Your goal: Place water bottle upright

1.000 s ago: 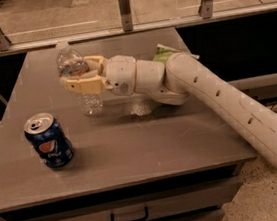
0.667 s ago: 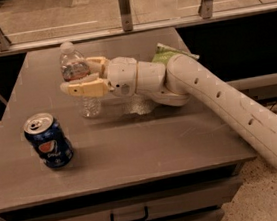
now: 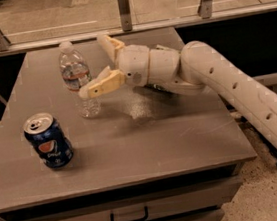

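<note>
1. Table (image 3: 182, 142) of grey colour fills most of the camera view and bears the bottle and the can on its left half, and a green bag partly hidden by the arm farther right.
2. The white arm (image 3: 237, 90) comes in from the right edge and reaches low across the table top toward the left.
3. The gripper (image 3: 93, 66) is at the end of the arm, just to the right of the bottle. Its two fingers are spread wide: one points up and back, the other points down and to the left. It holds nothing. The tip of the lower finger (image 3: 100, 84) overlaps the bottle's side in the view, and I cannot tell if it touches.
4. The water bottle (image 3: 76, 77) stands upright on its base at the back left part of the table, with the white cap on top and the red label band around the middle. It looks steady, not tilted.
5. The Pepsi can (image 3: 49, 141) stands upright in front of the bottle, nearer the left front corner and apart from it.
6. By my judgement, the main work is done, because the bottle stands alone. What is left is only to draw the gripper away without knocking the bottle over.
</note>
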